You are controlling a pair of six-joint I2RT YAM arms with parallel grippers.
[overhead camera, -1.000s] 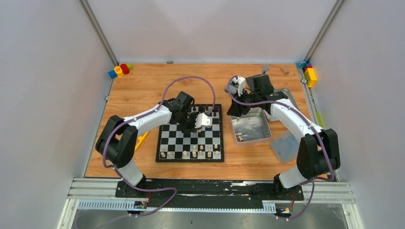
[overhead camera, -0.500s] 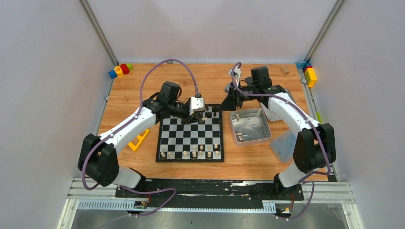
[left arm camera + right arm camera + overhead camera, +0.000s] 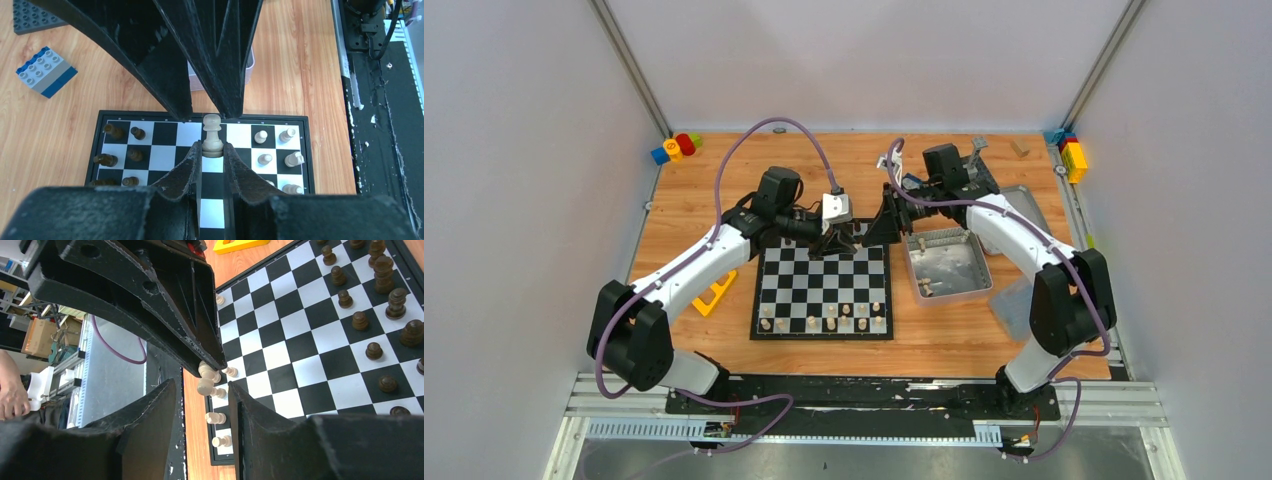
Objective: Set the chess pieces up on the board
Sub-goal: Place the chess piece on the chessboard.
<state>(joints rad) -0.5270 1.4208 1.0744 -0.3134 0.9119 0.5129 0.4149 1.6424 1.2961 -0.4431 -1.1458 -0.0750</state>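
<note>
The board (image 3: 824, 285) lies at the table's middle. Over its far edge my left gripper (image 3: 839, 242) (image 3: 212, 146) is shut on the base of a cream chess piece (image 3: 212, 135) (image 3: 204, 381), held clear of the squares. My right gripper (image 3: 871, 232) (image 3: 201, 385) faces it, open, and its fingertips (image 3: 182, 107) reach either side of the piece's head without touching. Dark pieces (image 3: 120, 132) (image 3: 372, 300) stand on the far rows, and cream pieces (image 3: 824, 318) (image 3: 287, 147) on the near rows.
Right of the board sits a plastic box (image 3: 969, 280) with a few cream pieces (image 3: 927, 288). A clear bag (image 3: 1019, 300) lies near the right arm and a yellow piece (image 3: 714, 295) left of the board. Toy bricks (image 3: 674, 148) (image 3: 1072, 155) (image 3: 46, 72) sit at the far corners.
My left arm has lifted the cream piece well clear of the board. My right gripper has swung left from the box to meet it and has opened wider.
</note>
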